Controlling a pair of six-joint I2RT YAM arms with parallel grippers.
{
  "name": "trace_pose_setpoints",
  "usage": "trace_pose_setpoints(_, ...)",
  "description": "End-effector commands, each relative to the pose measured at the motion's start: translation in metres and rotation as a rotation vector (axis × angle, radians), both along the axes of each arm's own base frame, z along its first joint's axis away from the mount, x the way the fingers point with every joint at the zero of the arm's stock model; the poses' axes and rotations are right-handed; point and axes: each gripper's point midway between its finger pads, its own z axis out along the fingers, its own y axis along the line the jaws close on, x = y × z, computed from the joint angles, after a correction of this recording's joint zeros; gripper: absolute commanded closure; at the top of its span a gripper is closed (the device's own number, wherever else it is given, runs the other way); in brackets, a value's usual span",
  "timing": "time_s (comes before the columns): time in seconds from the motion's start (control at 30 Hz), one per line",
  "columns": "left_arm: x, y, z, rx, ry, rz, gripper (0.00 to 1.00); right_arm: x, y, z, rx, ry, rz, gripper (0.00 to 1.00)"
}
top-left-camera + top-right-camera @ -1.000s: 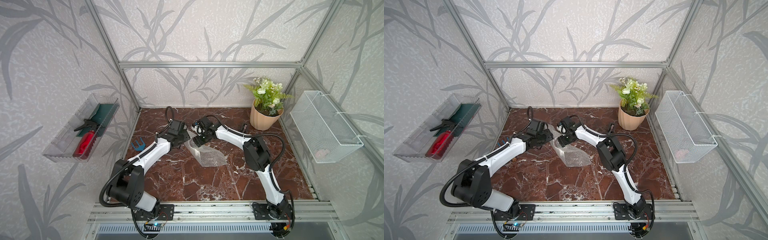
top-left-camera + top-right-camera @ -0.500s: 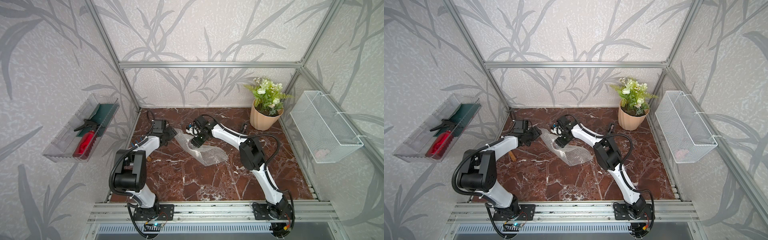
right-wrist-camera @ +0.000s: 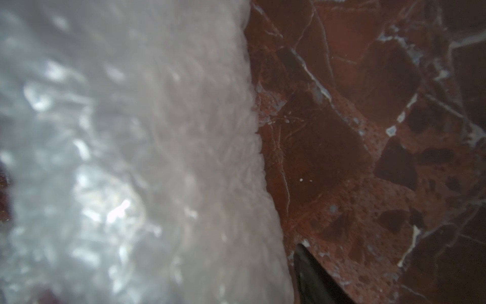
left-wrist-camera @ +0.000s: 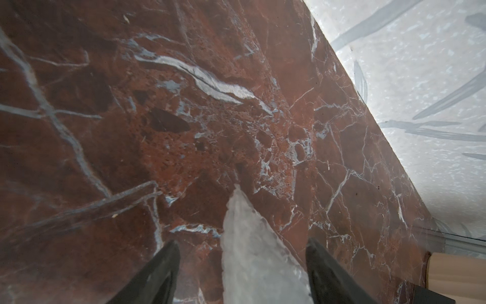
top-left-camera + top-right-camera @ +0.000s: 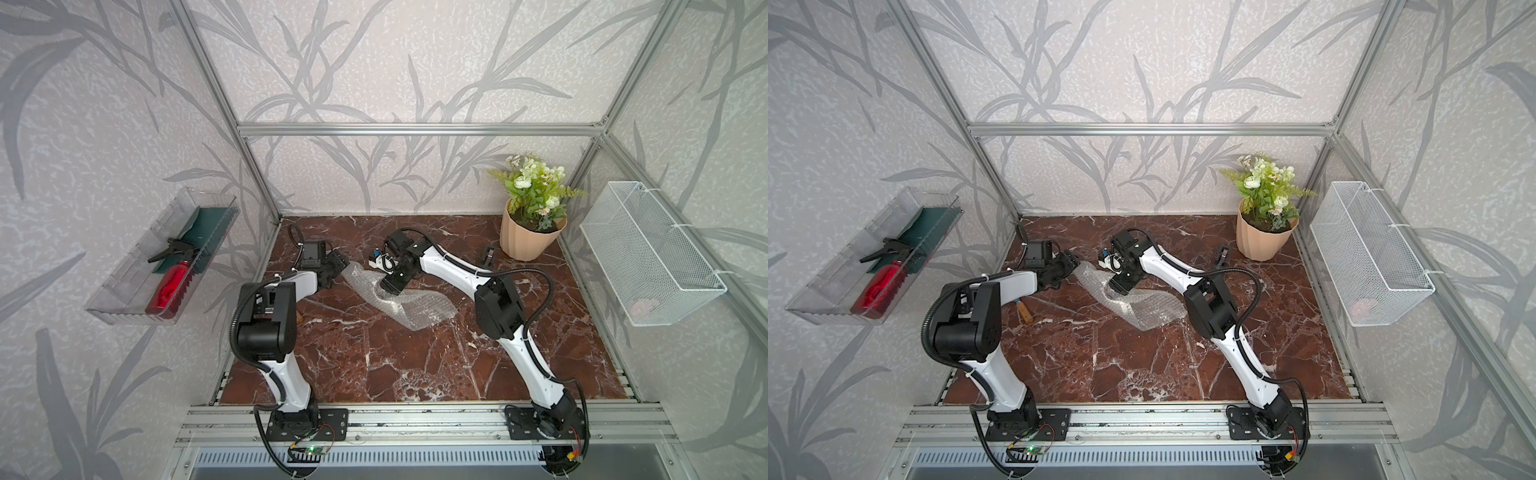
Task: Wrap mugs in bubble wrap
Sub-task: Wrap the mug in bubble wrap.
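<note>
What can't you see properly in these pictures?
- The mug: no view shows it; bubble wrap and the right gripper may cover it.
- Right gripper's grip: right wrist view, blurred wrap hides all but one finger.
- Pinkish thing in the wire basket: top views, too small.

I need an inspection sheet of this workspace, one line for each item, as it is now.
Surface: marble tabletop, dark red, white-veined.
Job's things: bubble wrap crumpled mid-table; mug not seen.
Clutter: wooden-handled tool, small black object.
Grippers: left gripper open around a wrap corner; right gripper down on wrap, state unclear.
Cables: black hoses loop clear of wrap.
Surroundings: plant pot, wire basket, wall tray holding red bottle.
</note>
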Motion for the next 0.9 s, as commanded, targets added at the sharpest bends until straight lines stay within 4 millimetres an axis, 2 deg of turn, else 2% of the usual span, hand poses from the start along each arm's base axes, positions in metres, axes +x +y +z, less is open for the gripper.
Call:
trace_pose_setpoints(0.0, 0.020, 0.001, 0.017, -0.014, -0.076, -0.012, 0.33, -0.024, -0.010, -0.034, -0.089, 0.094, 0.038, 0.35)
trace_pose_setpoints(0.1, 0.022, -0.006, 0.022, -0.039, -0.079, -0.039, 0.52, -0.021, -0.010, -0.031, -0.088, 0.081, 0.032, 0.35)
trace_pose_setpoints(0.27, 0.012, -0.013, 0.029, -0.063, -0.083, -0.062, 0.83, -0.016, -0.008, -0.024, -0.081, 0.056, 0.025, 0.35)
trace_pose_setpoints(0.4, 0.001, -0.022, 0.054, -0.080, -0.134, -0.087, 0.99, -0.015, -0.008, -0.025, -0.085, 0.064, 0.024, 0.35)
trace_pose_setpoints(0.5, -0.007, -0.039, 0.076, -0.093, -0.169, -0.138, 1.00, -0.016, -0.007, -0.025, -0.083, 0.072, 0.021, 0.35)
trace_pose_setpoints(0.63, -0.021, -0.074, 0.095, -0.142, -0.196, -0.233, 1.00, -0.016, -0.007, -0.028, -0.090, 0.081, 0.014, 0.35)
trace_pose_setpoints(0.77, -0.040, -0.104, 0.101, -0.186, -0.202, -0.295, 1.00, -0.015, -0.008, -0.030, -0.096, 0.084, 0.005, 0.35)
trace_pose_setpoints(0.87, -0.055, -0.123, 0.097, -0.201, -0.197, -0.332, 1.00, -0.015, -0.009, -0.025, -0.090, 0.089, -0.007, 0.33)
